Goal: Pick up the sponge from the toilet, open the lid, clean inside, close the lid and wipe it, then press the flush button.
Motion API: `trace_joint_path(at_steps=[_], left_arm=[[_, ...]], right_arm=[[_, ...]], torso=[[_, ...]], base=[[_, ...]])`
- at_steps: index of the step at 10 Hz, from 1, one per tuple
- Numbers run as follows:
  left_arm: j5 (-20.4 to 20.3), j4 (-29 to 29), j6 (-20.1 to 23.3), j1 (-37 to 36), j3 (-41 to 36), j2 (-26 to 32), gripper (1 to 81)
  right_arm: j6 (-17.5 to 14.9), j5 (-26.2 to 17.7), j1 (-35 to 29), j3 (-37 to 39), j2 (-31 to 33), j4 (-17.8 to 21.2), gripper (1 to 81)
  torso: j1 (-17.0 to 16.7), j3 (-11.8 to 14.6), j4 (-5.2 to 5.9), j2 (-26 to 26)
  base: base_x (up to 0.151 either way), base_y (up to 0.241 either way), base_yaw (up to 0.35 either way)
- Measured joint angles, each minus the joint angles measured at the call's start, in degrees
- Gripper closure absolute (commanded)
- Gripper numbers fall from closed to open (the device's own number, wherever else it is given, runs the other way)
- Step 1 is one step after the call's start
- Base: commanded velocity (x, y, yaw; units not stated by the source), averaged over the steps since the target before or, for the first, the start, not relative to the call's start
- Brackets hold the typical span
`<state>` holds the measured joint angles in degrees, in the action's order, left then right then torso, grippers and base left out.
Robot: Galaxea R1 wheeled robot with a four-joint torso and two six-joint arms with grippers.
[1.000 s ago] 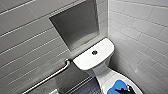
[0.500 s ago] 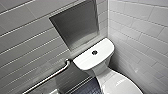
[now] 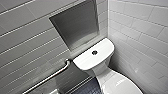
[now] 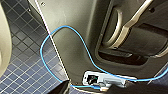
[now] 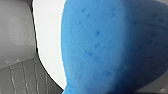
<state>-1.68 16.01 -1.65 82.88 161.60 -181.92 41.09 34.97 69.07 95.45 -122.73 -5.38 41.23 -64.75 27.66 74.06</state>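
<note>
Blue sponge (image 5: 107, 47) before partly hidden white toilet (image 3: 85, 61)

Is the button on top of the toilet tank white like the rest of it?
No, in the head view the button is a dark round spot in the middle of the toilet tank's flat white top.

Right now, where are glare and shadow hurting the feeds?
Head view: a glare streak on the lid, the wall niche in shadow, the flush button plain. Right wrist view: the sponge darkens across one half, the white toilet beside it washed out. Left wrist view: evenly lit floor tiles.
</note>
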Motion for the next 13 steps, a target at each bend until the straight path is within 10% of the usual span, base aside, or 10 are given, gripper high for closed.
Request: trace_joint_path(at_steps=[7, 13], left_arm=[[0.15, 0.00, 0.02, -0.04, -0.05, 0.30, 1.0], [-0.05, 0.00, 0.05, -0.20, -0.07, 0.27, 1.0]], right_arm=[[-3.63, 6.58, 10.20, 12.37, -8.11, 1.57, 81.1], [-3.36, 2.78, 14.63, 23.17, -13.37, 2.05, 81.1]], torso=[[-0.29, 0.02, 0.02, -0.46], [-7.98, 0.02, 0.02, -12.39]], base=[[0.000, 0.000, 0.000], [0.000, 0.000, 0.000]])
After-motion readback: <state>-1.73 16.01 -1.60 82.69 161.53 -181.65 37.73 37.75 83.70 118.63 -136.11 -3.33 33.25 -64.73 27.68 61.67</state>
